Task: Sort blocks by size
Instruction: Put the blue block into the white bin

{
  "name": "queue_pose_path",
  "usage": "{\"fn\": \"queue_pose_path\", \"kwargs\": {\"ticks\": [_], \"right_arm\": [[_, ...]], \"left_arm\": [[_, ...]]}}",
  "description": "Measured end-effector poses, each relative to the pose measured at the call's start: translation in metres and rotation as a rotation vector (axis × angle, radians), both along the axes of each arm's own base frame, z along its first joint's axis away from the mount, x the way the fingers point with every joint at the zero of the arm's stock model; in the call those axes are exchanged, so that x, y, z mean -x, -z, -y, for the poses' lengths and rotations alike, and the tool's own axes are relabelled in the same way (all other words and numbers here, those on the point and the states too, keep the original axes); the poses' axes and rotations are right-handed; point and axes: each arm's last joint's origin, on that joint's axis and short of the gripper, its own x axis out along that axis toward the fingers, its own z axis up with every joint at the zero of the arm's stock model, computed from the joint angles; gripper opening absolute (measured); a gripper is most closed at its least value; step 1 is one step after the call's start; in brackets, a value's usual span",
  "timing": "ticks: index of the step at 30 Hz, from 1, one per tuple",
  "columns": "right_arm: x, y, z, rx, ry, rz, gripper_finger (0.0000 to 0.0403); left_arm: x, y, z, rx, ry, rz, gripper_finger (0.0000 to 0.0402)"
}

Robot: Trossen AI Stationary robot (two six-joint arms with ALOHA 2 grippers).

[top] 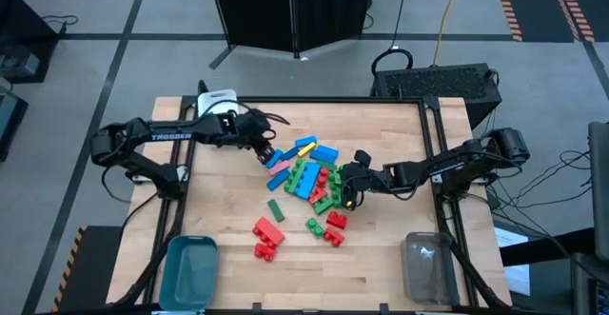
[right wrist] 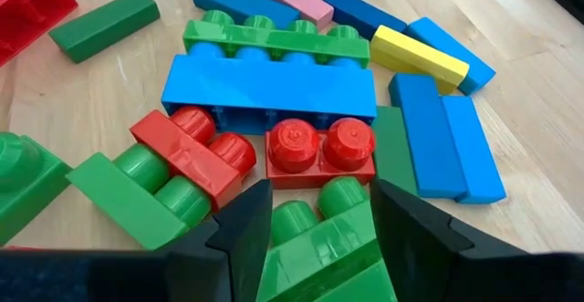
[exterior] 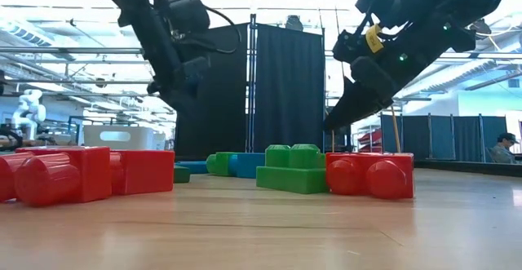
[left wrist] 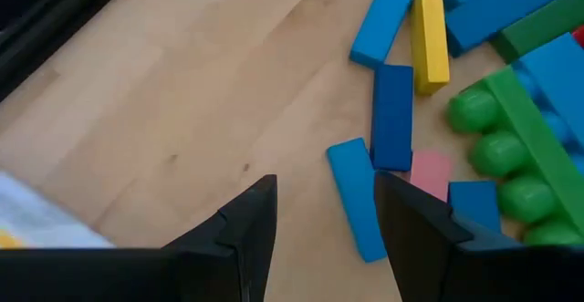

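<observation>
Between the left gripper's (left wrist: 324, 224) parted, empty fingers we note a thin blue bar (left wrist: 356, 198), with a dark blue bar (left wrist: 392, 116), pink piece (left wrist: 431, 171) and yellow bar (left wrist: 429, 36) just beyond. At the pile's other side, the right gripper (right wrist: 319, 234), also parted and holding nothing, sits over a green brick (right wrist: 315, 247); a red two-stud brick (right wrist: 319, 151) and long blue brick (right wrist: 269, 90) lie ahead. We log the blocks (top: 309, 177) mid-table.

Block pile (top: 309, 177) mid-table; bare wood (top: 228, 201) left, prob. passable.
</observation>
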Motion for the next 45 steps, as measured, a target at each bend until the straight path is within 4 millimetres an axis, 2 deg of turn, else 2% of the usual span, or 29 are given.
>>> {"fn": "queue_pose_path", "kwargs": {"ticks": [6,12,25,33,36,42,45], "right_arm": [[0.0,0.0,0.0,0.0,-0.004,0.003,0.0176],[0.0,0.0,-0.003,0.001,-0.013,-0.006,0.0176],[0.0,0.0,-0.003,0.015,-0.025,-0.011,0.0176],[0.0,0.0,-0.003,0.015,-0.025,-0.011,0.0176],[0.0,0.0,-0.003,0.015,-0.025,-0.011,0.0176],[0.0,0.0,-0.003,0.015,-0.025,-0.011,0.0176],[0.0,0.0,-0.003,0.015,-0.025,-0.011,0.0176]], "left_arm": [[-0.021,0.027,0.001,0.019,0.025,-0.021,0.0173],[-0.027,0.048,0.001,0.055,0.014,-0.089,0.0173],[-0.034,0.076,0.006,0.121,0.018,-0.16,0.0173],[-0.037,0.08,0.007,0.115,0.032,-0.165,0.0172],[-0.037,0.08,0.007,0.114,0.032,-0.165,0.0159],[-0.037,0.08,0.007,0.114,0.032,-0.166,0.0093],[-0.036,0.077,0.007,0.11,0.029,-0.165,0.0074]]}}
